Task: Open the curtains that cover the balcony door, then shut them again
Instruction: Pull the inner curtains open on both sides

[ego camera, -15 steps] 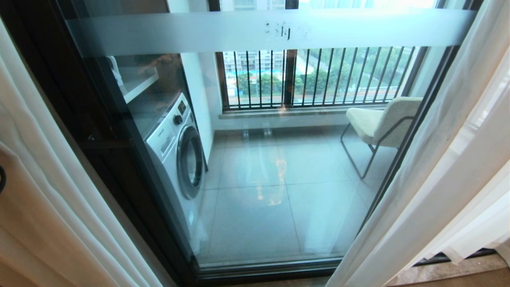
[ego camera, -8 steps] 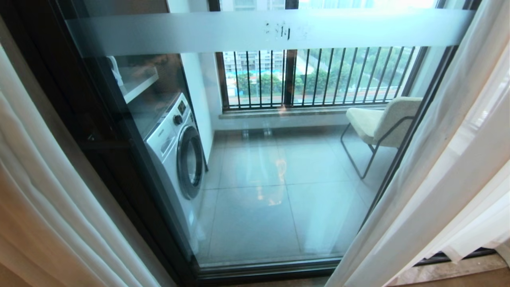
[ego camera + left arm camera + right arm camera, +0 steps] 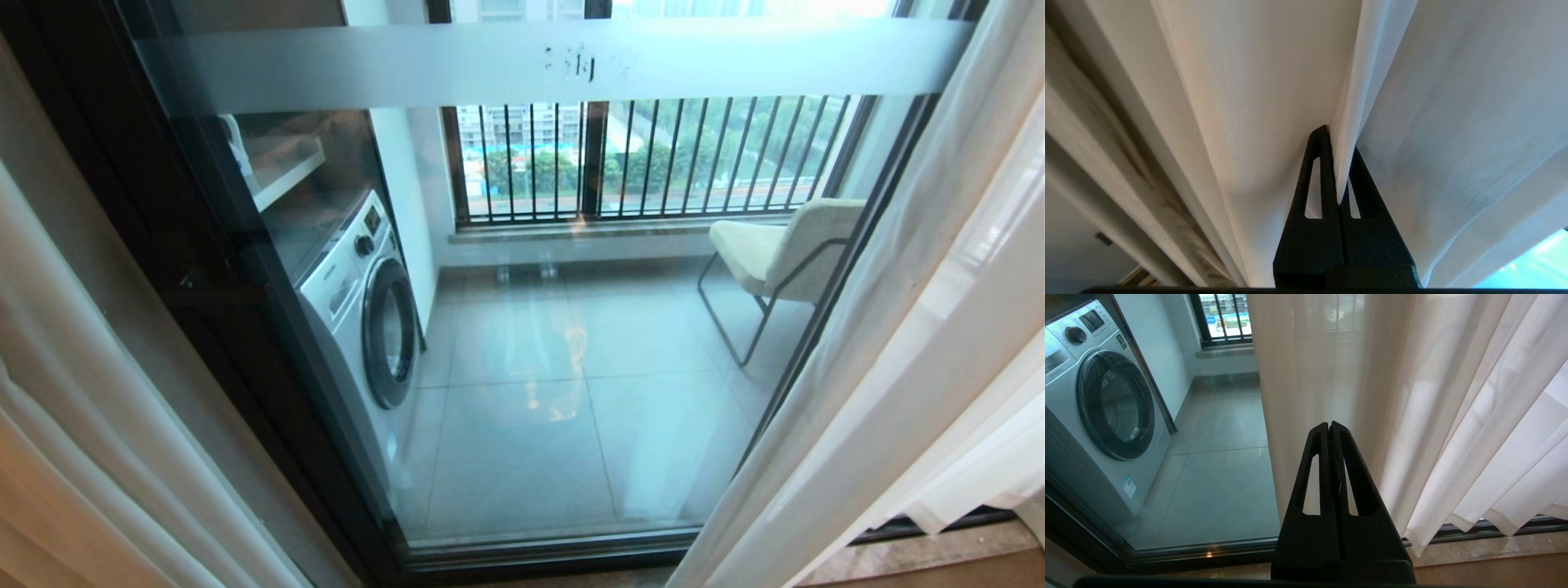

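Left gripper (image 3: 1340,163): pinching a fold of the left sheer curtain (image 3: 1257,102). Right gripper (image 3: 1329,428): pressed together, empty, before the right sheer curtain (image 3: 1412,396). Balcony door (image 3: 571,327): uncovered between both panels.

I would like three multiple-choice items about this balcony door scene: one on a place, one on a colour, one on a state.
1. Where does the washing machine stand?
A. behind the glass, on the left
B. behind the glass, on the right
C. in front of the door

2. What colour is the chair's upholstery?
A. black
B. cream
C. red

3. What is the left claw doing?
A. wide open
B. shut on nothing
C. shut on a fold of the left curtain

Answers: 1 A, seen through the balcony door; 2 B, pale seat on dark legs; 3 C, fabric pinched between its fingers.
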`<state>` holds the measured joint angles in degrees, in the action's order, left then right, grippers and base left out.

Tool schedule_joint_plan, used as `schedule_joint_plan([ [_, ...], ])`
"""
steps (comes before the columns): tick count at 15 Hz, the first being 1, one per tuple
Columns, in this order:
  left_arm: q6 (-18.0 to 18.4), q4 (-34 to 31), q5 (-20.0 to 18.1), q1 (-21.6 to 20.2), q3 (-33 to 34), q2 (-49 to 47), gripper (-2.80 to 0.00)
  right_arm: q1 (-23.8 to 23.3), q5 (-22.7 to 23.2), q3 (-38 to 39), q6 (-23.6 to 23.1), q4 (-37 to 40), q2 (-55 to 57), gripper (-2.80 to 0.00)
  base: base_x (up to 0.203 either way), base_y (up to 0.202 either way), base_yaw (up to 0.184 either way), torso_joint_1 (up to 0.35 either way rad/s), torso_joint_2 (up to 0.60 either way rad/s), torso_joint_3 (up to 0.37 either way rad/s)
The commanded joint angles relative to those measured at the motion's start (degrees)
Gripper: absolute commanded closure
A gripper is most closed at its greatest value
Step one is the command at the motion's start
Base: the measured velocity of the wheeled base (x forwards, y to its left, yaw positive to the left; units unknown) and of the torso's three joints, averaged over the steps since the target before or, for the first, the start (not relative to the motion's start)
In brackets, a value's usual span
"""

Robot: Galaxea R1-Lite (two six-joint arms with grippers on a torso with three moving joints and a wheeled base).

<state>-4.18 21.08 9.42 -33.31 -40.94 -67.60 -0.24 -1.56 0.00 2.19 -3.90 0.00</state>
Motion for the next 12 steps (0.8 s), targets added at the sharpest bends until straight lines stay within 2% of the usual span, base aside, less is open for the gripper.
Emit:
schedule_joint_plan([
  [1,-0.1,0.3,0.1,-2.0,-1.7,-3.0,0.00,0.0,0.0,0.0,0.0,-0.1,0.0,0.00,0.000,0.000,0.000,0.000,0.00,0.000],
  [10,-3.7,0.4,-1.7,-9.2,-10.1,-12.5,0.00,0.0,0.0,0.0,0.0,-0.1,0.0,0.00,0.000,0.000,0.000,0.000,0.00,0.000],
  [12,-3.7,4.0,-2.4,-11.2,-11.1,-15.2,0.00,0.0,0.0,0.0,0.0,-0.1,0.0,0.00,0.000,0.000,0.000,0.000,0.00,0.000],
])
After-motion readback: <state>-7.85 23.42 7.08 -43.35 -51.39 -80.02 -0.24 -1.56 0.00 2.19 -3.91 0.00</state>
